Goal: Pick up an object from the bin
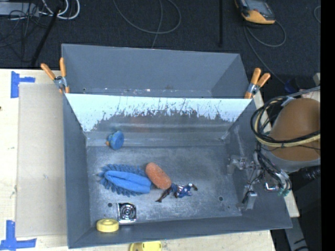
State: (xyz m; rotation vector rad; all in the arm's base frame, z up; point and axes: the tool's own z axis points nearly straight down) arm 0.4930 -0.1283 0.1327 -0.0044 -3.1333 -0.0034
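My gripper (243, 182) hangs at the bin's right side, close to the right wall, and it looks open with nothing between its fingers. The nearest loose thing is a small blue and black toy figure (180, 190), lying on the floor well to the gripper's left. Beside that lies an orange-brown oblong piece (158, 175), tilted, and it touches a blue bristly brush-like thing (125, 180).
A small blue rounded thing (115, 139) rests by the back-left slope. A silver square item (126, 212) and a yellow round one (108, 225) lie at the front left corner. The arm's orange cover and cables sit over the right rim.
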